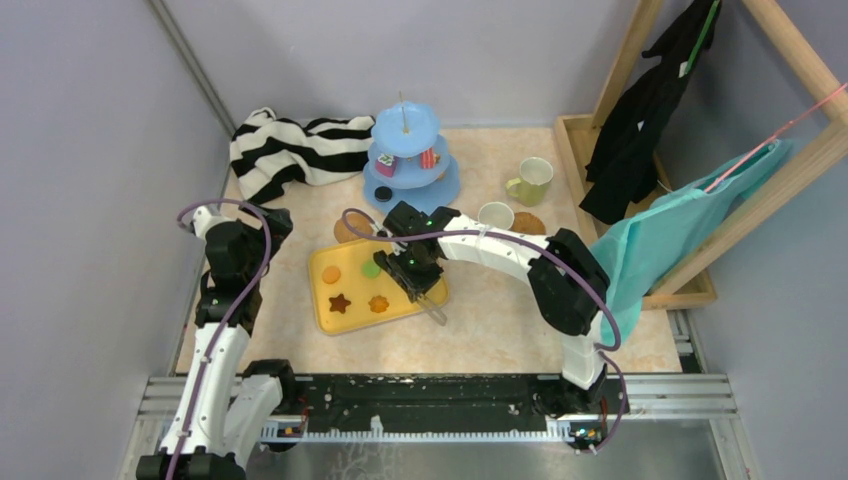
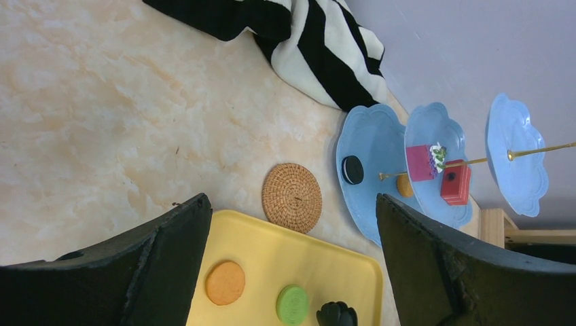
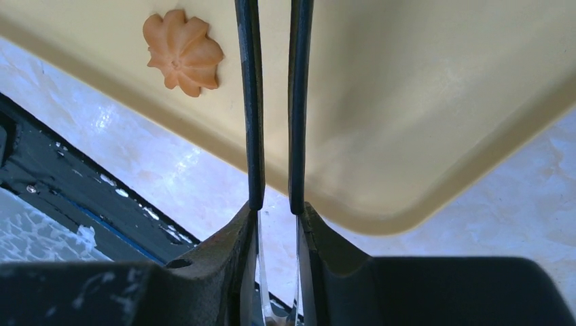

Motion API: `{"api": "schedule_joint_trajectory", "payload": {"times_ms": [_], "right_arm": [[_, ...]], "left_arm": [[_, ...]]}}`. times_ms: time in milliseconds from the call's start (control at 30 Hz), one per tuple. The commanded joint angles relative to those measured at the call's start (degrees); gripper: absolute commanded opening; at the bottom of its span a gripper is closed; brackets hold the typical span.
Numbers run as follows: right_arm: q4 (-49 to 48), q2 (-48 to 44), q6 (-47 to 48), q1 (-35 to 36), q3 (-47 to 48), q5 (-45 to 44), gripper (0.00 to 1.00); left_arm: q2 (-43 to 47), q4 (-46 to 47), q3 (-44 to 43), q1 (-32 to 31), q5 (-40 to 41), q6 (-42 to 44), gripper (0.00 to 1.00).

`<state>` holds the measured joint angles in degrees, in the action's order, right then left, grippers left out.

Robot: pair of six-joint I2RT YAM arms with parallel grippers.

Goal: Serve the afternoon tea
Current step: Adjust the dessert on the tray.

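Four toy cookies are lying on the yellow tray [image 1: 358, 288] at the middle of the table. The orange round cookie [image 1: 331, 273] is sitting at 10 o'clock on it, the green round cookie [image 1: 371, 268] at 12, the brown star cookie [image 1: 340, 302] at 8 and the orange flower cookie [image 1: 378, 303] at 6.

The right gripper [image 3: 274, 216] is being held over the tray's 3 o'clock side. Its fingers are pressed in on a pair of black tongs [image 3: 250, 102], whose two thin arms are running almost together over the tray. Their tips are being cut off by the frame edge.

The left gripper [image 2: 292, 204] is hanging at 9 o'clock of the tray, spread wide and gripping nothing.

At 12 o'clock of the tray the light-blue three-tier stand [image 1: 410, 130] is standing upright. A dark sandwich cookie [image 1: 382, 195] is resting on its bottom tier, and a pink cake slice [image 1: 386, 163] and a red cake slice [image 1: 428, 158] on the middle one.

One cork coaster [image 2: 292, 197] is lying just beside the tray's far edge at 11 o'clock.

At 2 o'clock the white cup [image 1: 495, 215] is sitting next to the second coaster [image 1: 530, 222], with the yellow-green cup [image 1: 530, 180] further back.

The striped cloth [image 1: 290, 150] is lying crumpled at 10 o'clock, by the back wall.
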<state>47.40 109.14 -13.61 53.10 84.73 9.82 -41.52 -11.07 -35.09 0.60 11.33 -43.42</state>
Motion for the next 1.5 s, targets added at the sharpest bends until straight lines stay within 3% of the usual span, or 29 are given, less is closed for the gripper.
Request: {"api": "schedule_joint_trajectory", "payload": {"times_ms": [0, 167, 700, 1467], "right_arm": [[-2.4, -2.0, 0.3, 0.0, -0.3, 0.6, 0.28], [-3.4, -3.5, -0.1, 0.0, -1.1, 0.2, 0.40], [-2.4, -3.0, 0.4, 2.3, -0.1, -0.6, 0.41], [3.5, 4.5, 1.6, 4.9, 9.3, -8.7, 0.41]], "left_arm": [[0.0, 1.8, 0.5, -0.3, -0.4, 0.8, 0.95], [-0.4, 2.1, 0.5, -0.3, -1.0, 0.7, 0.95], [0.1, 1.7, 0.0, -0.3, -1.7, 0.6, 0.95], [1.0, 1.1, -0.5, -0.3, -1.6, 0.1, 0.95]]}}
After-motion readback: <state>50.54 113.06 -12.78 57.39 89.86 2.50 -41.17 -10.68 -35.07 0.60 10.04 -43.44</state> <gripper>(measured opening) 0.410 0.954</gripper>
